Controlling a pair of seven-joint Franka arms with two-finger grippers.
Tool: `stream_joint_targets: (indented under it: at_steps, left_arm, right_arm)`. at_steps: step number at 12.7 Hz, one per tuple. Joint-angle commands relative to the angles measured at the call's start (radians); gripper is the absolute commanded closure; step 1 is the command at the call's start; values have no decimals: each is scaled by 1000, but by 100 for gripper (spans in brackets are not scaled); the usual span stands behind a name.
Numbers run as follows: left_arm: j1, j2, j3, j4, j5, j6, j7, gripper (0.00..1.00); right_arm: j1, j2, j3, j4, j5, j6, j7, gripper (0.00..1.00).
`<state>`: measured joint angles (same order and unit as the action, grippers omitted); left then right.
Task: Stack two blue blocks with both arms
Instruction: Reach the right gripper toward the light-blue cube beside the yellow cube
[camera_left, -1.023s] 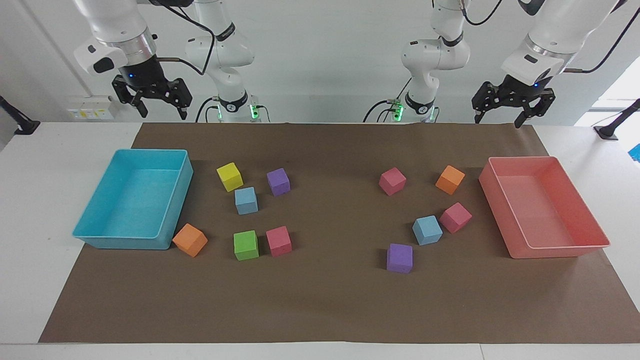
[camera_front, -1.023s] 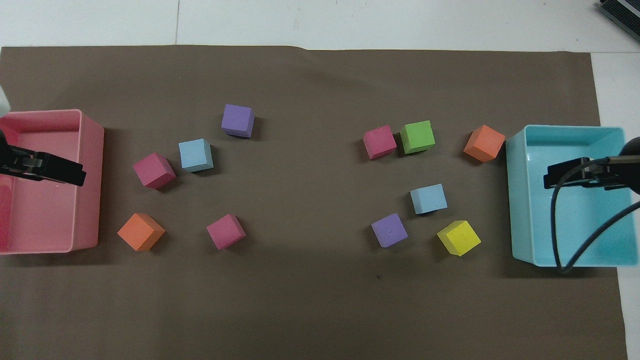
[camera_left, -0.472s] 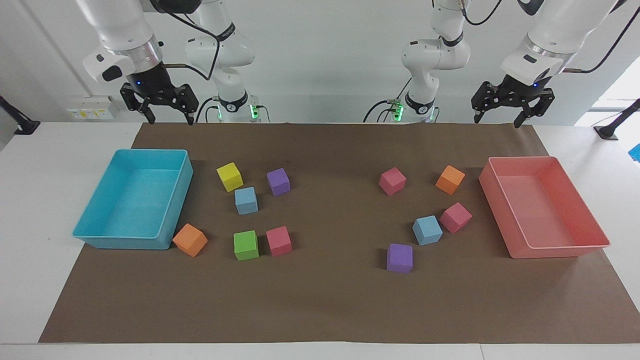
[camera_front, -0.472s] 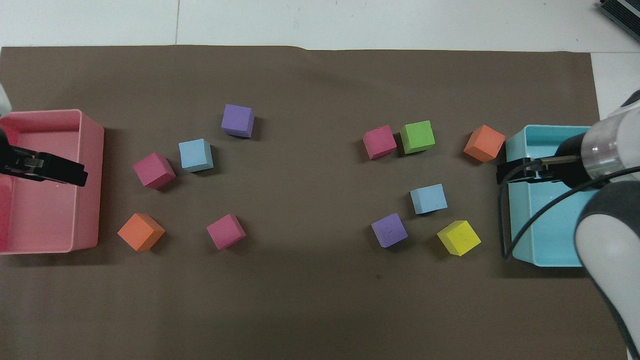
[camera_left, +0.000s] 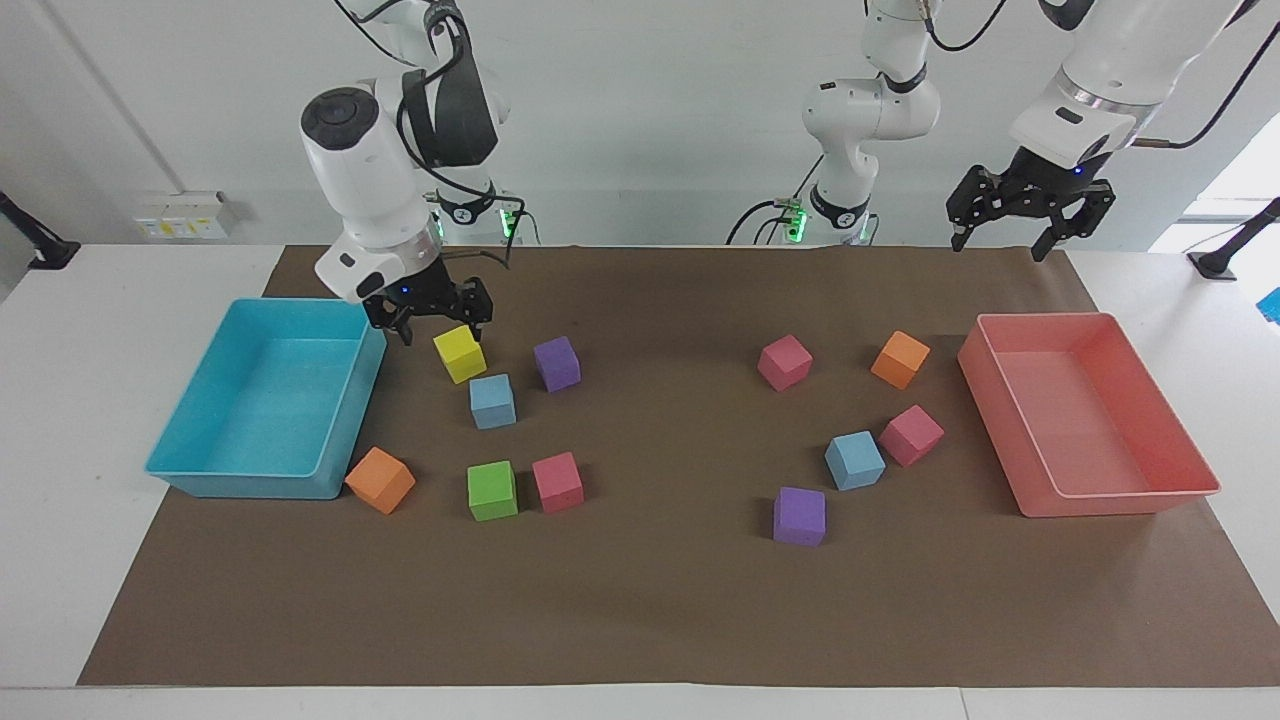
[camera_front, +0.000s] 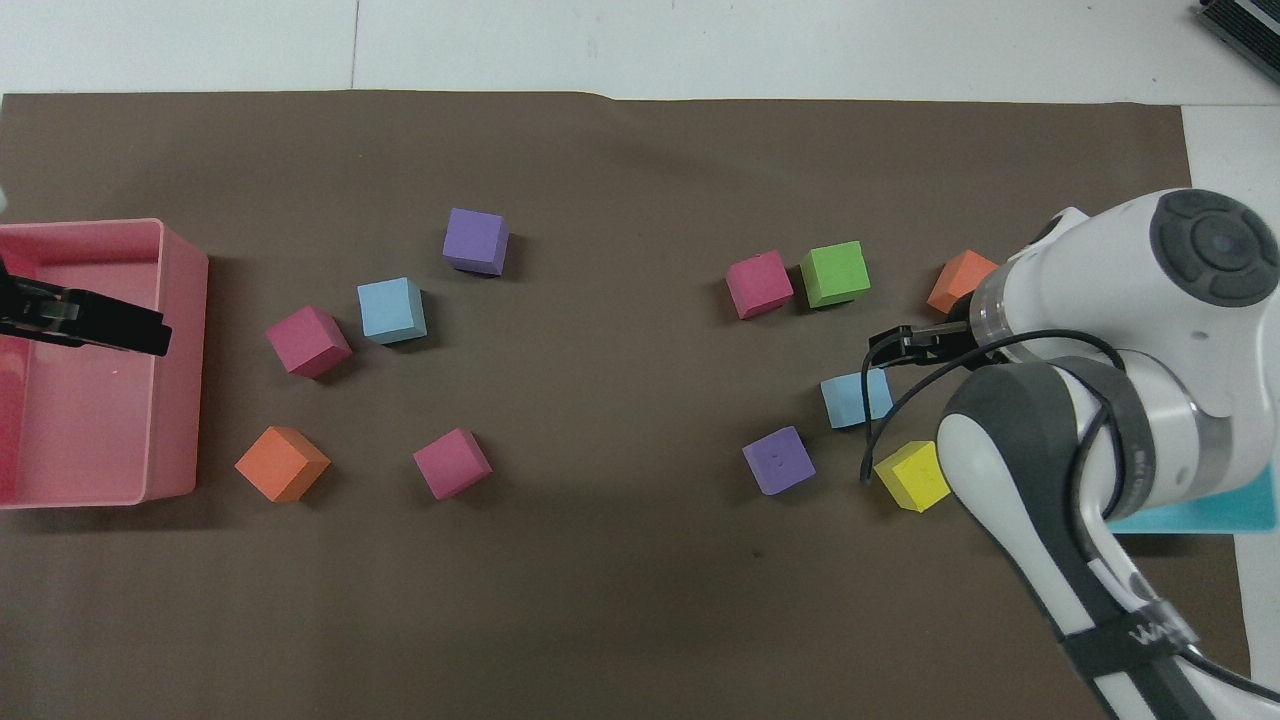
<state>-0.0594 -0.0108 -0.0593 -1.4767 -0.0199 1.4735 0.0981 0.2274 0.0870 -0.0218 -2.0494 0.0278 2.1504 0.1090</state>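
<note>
Blue blocks: one (camera_left: 492, 401) beside yellow cube (camera_left: 459, 353), one (camera_left: 854, 460) beside purple cube (camera_left: 799, 516), both on bench | my right tool (camera_left: 430, 318) spread empty above yellow cube, lining up | left tool (camera_left: 1022, 211) spread empty, waiting above pink tray (camera_left: 1120, 495).

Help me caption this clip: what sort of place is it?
Probably a robotics lab: two white arms work a table covered with a brown paper mat, with coloured foam cubes and two plastic trays laid out.
</note>
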Motion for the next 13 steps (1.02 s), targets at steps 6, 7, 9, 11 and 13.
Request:
stream_joint_targets:
  at_steps: [6, 7, 9, 11, 13]
  left_arm:
    - [18, -17, -7, -22, -12, 10, 8, 0]
    - [18, -17, -7, -22, -12, 10, 8, 0]
    - [17, -17, -7, -22, -12, 7, 6, 0]
    - [16, -18, -8, -22, -12, -8, 6, 0]
    - [16, -18, -8, -24, -12, -9, 6, 0]
  right_arm:
    - [4, 52, -1, -140, 18, 212, -74, 0]
    - [7, 69, -1, -150, 18, 238, -74, 0]
    - [13, 82, -1, -178, 17, 279, -81, 0]
    - [4, 89, -1, -192, 18, 295, -98, 0]
    - [1, 91, -1, -201, 18, 295, -110, 0]
